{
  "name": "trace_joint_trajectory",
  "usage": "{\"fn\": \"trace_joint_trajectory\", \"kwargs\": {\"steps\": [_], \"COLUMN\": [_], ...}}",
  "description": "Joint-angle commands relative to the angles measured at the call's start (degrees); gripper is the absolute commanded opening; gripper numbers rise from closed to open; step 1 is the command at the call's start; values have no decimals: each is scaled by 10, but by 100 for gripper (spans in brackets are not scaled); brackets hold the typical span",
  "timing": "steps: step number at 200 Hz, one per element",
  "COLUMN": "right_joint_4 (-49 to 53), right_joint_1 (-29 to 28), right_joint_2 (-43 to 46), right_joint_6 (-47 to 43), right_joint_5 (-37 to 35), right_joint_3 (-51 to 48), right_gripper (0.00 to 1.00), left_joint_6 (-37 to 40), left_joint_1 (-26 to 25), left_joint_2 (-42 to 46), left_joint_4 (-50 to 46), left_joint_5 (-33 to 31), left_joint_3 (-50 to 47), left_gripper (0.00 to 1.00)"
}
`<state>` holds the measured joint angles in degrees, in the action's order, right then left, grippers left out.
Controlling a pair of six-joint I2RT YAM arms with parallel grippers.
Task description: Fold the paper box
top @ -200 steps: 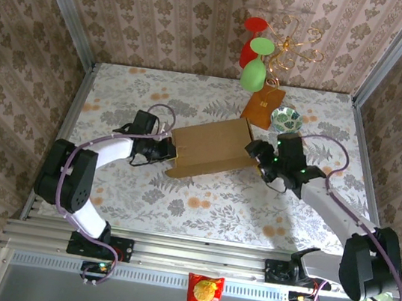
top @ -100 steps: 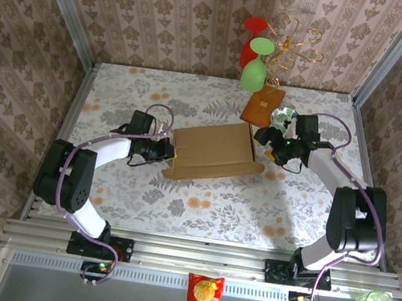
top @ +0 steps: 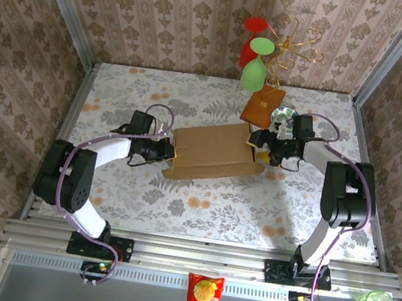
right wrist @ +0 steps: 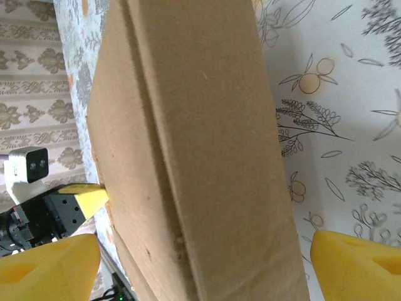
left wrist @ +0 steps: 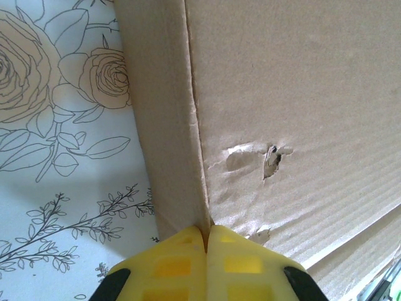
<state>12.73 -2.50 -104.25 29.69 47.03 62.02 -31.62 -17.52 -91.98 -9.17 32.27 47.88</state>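
- My left arm (top: 102,152) rises from the near-left edge of the table (top: 253,204), elbow out left, forearm low and reaching right.
- Left gripper (top: 167,151) is fully closed, yellow tips pressed together and touching the left end of the paper box (top: 211,149) at a crease. It holds nothing.
- My right arm (top: 346,195) goes up from the near-right edge, then bends sharply left at the elbow.
- Right gripper (top: 257,145) is spread wide, one finger on each side of the box's right end. I can't tell if either finger touches it.
- The box lies flat mid-table, between both grippers.
- Wire rack (top: 262,105) stands near the far edge, just beyond the box.
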Motion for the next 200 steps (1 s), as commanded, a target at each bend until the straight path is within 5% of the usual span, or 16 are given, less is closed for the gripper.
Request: {"fn": "trace_joint_trajectory", "kwargs": {"steps": [1,61,100,136,155,178,200], "right_joint_4": [-27,-103,-186,-231,-218,-215,-126], "right_joint_1": [0,-23,-43,-43,-42,-42,-41], "right_joint_2": [-31,-51,-75,-63,-61,-42,-19], "right_joint_6": [-11,25,102,174,235,326,376], "right_joint_5": [64,114,126,108,102,96,84], "right_joint_3": [-17,-30,-42,-62,-64,-76,-62], "right_gripper": [89,88,75,60,52,50,51], "left_joint_6": [21,25,20,-7,19,61,118], "left_joint_1": [9,10,12,30,24,4,-20], "left_joint_2": [-20,-29,-31,27,93,191,243], "left_joint_4": [-50,-47,-30,-21,-95,-120,-141], "left_joint_5": [-29,-26,-22,-21,-81,-154,-177], "left_joint_3": [-19,-16,-13,-4,39,55,75], "left_gripper": [0,0,0,25,37,56,63]}}
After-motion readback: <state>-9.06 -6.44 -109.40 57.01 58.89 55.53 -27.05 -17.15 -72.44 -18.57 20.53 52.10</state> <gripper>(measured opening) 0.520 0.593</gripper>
